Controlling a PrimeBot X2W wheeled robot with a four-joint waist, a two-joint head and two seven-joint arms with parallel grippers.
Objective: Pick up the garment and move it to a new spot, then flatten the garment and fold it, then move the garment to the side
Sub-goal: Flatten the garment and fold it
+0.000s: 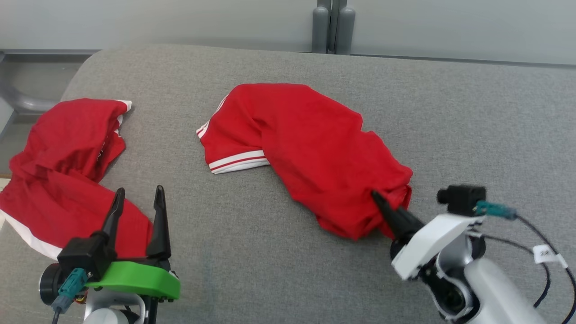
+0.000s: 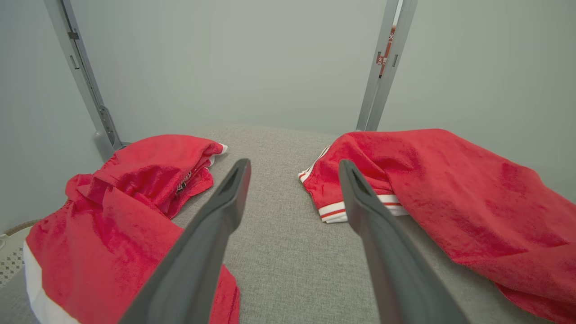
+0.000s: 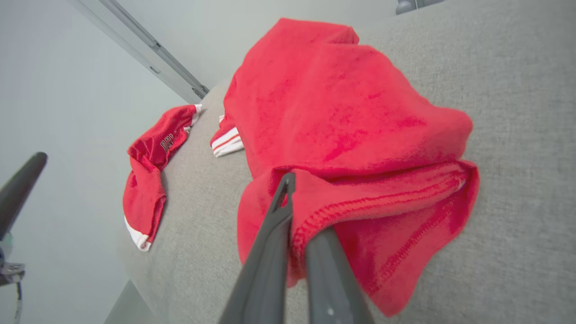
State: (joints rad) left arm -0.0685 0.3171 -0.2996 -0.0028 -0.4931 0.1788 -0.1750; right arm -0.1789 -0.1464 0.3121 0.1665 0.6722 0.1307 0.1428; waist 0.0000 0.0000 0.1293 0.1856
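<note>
A red garment (image 1: 310,148) with white-striped sleeve cuffs lies crumpled in the middle of the grey table (image 1: 270,58). My right gripper (image 1: 380,202) is shut on its near hem; in the right wrist view the red garment (image 3: 342,117) has a stitched hem fold pinched between the right gripper's (image 3: 297,211) two fingers. My left gripper (image 1: 137,198) stands open at the lower left, above the edge of a second red garment. In the left wrist view the left gripper (image 2: 292,189) has bare grey table between its fingers, with the red garment (image 2: 450,189) off to its right.
A second red garment (image 1: 67,166) with white trim lies bunched at the table's left edge, partly hanging over it; the second red garment (image 2: 126,207) shows again in the left wrist view. Grey metal posts (image 1: 333,27) stand behind the table's far edge, before a pale wall.
</note>
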